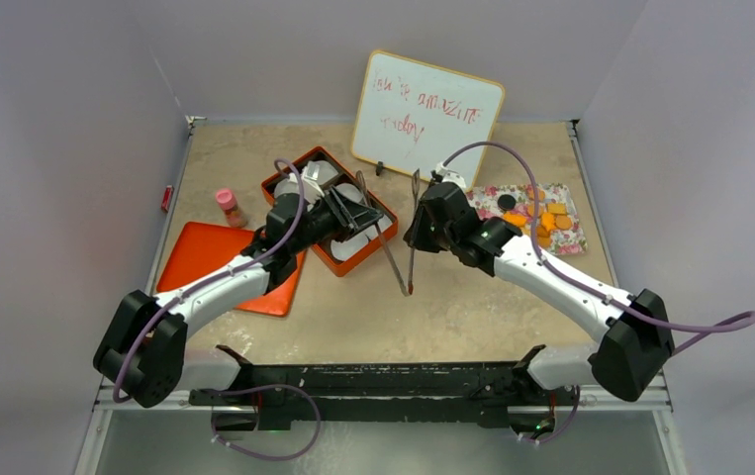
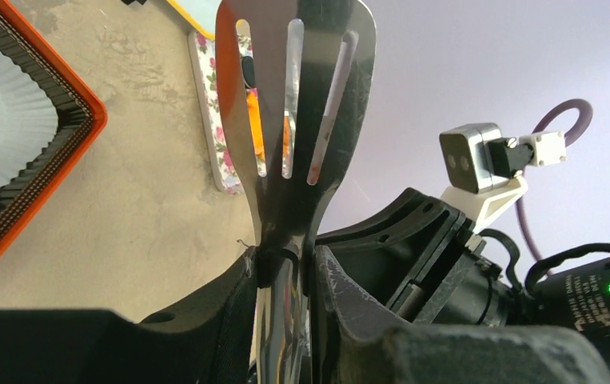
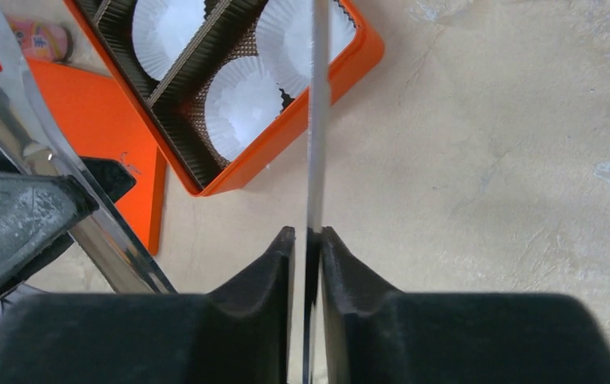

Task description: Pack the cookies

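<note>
Left gripper [image 2: 285, 260] and right gripper [image 3: 308, 236]: jaws each clamped one arm of the tongs [image 1: 405, 267]. Judged best: carry level to cookies [image 1: 548, 220], no twisting.

Your top view looks down from above the near edge onto the whole table [image 1: 353, 317]. The left wrist view faces right, the right wrist view left, both close; all share the orange box [image 1: 341, 265].
</note>
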